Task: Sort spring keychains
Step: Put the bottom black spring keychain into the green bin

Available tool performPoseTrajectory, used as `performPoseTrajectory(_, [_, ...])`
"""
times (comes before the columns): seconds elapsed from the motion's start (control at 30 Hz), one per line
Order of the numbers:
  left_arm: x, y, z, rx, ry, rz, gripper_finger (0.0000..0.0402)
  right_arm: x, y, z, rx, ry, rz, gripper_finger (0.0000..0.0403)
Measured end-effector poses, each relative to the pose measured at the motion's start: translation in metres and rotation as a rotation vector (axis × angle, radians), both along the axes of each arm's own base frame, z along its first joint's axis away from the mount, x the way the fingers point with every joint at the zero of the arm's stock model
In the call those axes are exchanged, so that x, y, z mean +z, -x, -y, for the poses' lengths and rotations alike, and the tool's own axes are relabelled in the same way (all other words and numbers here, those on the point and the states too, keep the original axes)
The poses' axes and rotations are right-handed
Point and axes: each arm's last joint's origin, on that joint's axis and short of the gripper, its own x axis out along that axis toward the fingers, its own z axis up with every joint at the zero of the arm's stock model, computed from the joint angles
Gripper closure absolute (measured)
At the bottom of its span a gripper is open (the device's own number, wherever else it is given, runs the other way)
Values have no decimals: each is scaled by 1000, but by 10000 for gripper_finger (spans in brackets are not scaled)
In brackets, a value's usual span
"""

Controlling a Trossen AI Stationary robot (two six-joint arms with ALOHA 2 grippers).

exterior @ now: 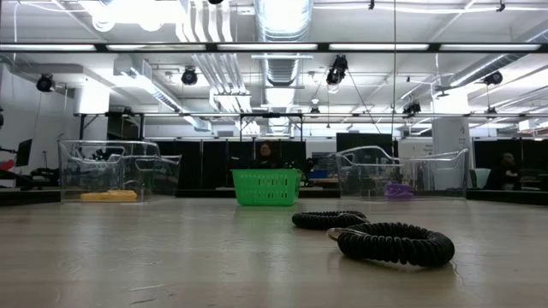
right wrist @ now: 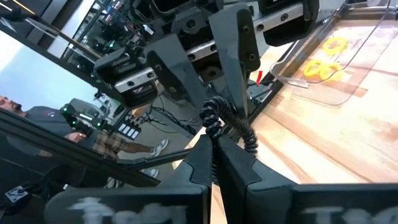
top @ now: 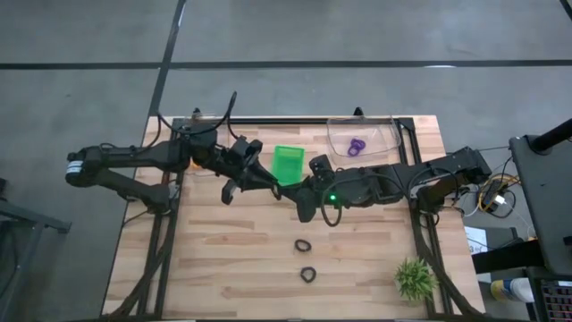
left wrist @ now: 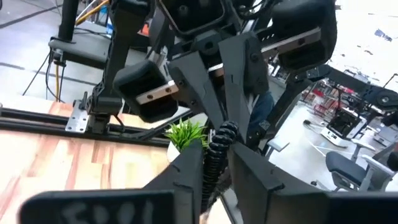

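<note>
Flanking green basket: both claws pinching one black keychain.

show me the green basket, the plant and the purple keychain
green basket (top: 288, 162), high view, middle of its inside
plant (top: 416, 279), high view, centre of its spiky leaves
purple keychain (top: 357, 147), high view, on the coil in the clear bin

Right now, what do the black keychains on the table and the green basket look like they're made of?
The black keychains look like coiled plastic cord with a slight sheen, going by the tight ribbed spiral. The green basket looks like moulded matte plastic, judging by its slotted lattice walls.
</note>
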Motion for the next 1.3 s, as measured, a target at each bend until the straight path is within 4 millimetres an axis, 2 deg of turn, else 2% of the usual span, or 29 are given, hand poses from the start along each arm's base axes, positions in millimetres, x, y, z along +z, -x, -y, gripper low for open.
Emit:
performPoseTrajectory(0.13, [-2, 0, 0, 0, -3, -22, 378, 0, 0, 0, 0, 2, 0, 394])
performPoseTrajectory(0.2, [-2, 0, 0, 1, 10, -29, 389, 0, 0, 0, 0, 2, 0, 394])
performPoseTrajectory(0.37, [-3, 0, -1, 32, 24, -36, 396, 0, 0, 0, 2, 13, -2, 393])
performPoseTrajectory(0.47, [-4, 0, -3, 39, 26, -53, 398, 0, 0, 0, 1, 13, -3, 379])
performPoseTrajectory(0.77, [-11, 3, -7, 86, 28, -138, 400, -15, 6, 2, -7, 45, -161, 275])
performPoseTrajectory(0.9, [-18, 2, -13, 153, -1, -197, 400, -24, 11, 3, -26, 31, -262, 245])
performPoseTrajectory(1.3, [-61, -15, -47, 447, -150, -468, 400, -29, 14, 4, -36, 17, -318, 232])
